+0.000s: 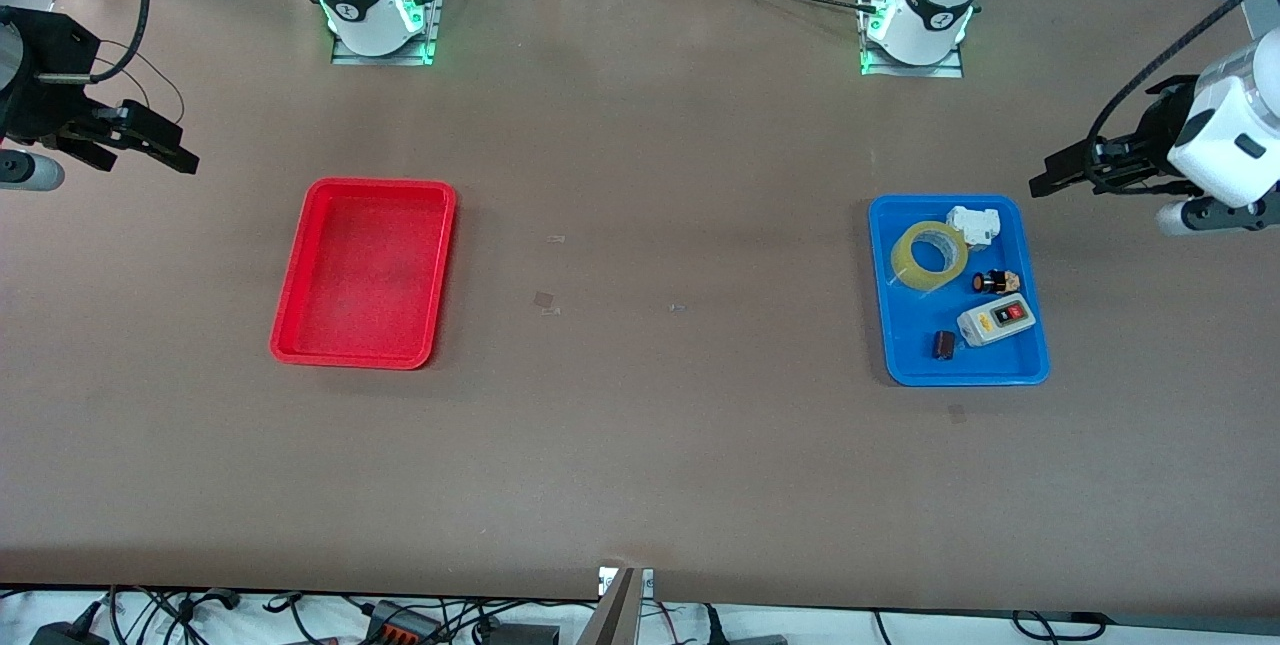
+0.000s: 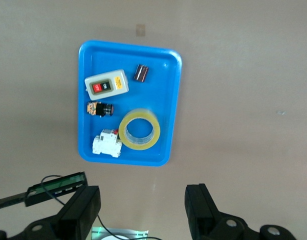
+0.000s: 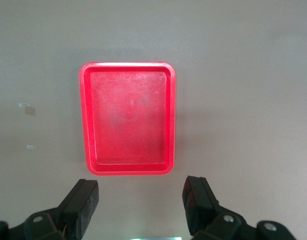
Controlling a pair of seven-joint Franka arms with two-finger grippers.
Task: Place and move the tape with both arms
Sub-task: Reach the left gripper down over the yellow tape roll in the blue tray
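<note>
The tape (image 1: 910,262), a yellow translucent ring, lies in the blue tray (image 1: 890,325), in the corner nearest the arm bases; the left wrist view shows the tape (image 2: 125,133) too. My left gripper (image 1: 1046,181) hangs open and empty over bare table beside that tray, toward the left arm's end; in its own view the left gripper (image 2: 143,206) holds nothing between its fingers. My right gripper (image 1: 182,155) hangs open and empty over the table's right-arm end, beside the red tray (image 1: 365,275). The right gripper (image 3: 141,201) looks down on the red tray (image 3: 85,120).
Beside the tape in the blue tray (image 2: 171,100) lie a white part (image 1: 974,225), a small black and orange part (image 1: 996,281), a grey switch box (image 1: 995,319) and a dark block (image 1: 943,344). The red tray holds nothing. Brown table runs between the trays.
</note>
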